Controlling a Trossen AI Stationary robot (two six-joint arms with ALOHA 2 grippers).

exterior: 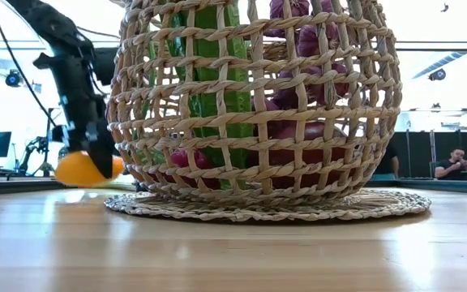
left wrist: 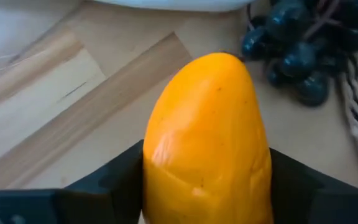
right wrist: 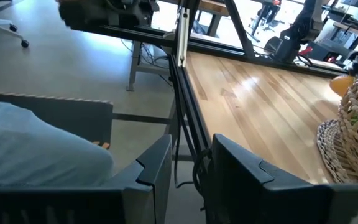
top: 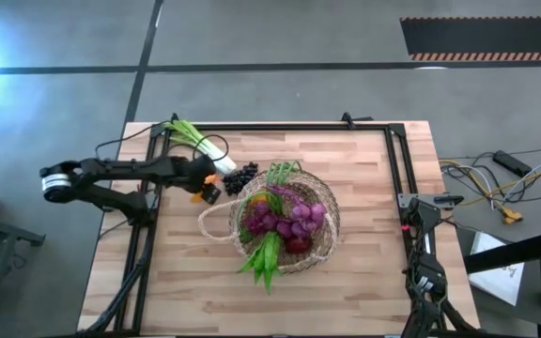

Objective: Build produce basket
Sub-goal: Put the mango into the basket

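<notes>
Left wrist view, left hand (left wrist: 207, 186) gripping orange piece (left wrist: 207, 137), grapes (left wrist: 297, 43) nearby

There is one wicker basket (top: 319, 246) on one wooden table (top: 364, 178). Outside the basket I count three produce pieces: one leek (top: 195, 139), one bunch of dark grapes (top: 240, 178) and one orange piece (left wrist: 207, 140). Two robot arms are there. One person (exterior: 454, 163) sits far behind.
</notes>
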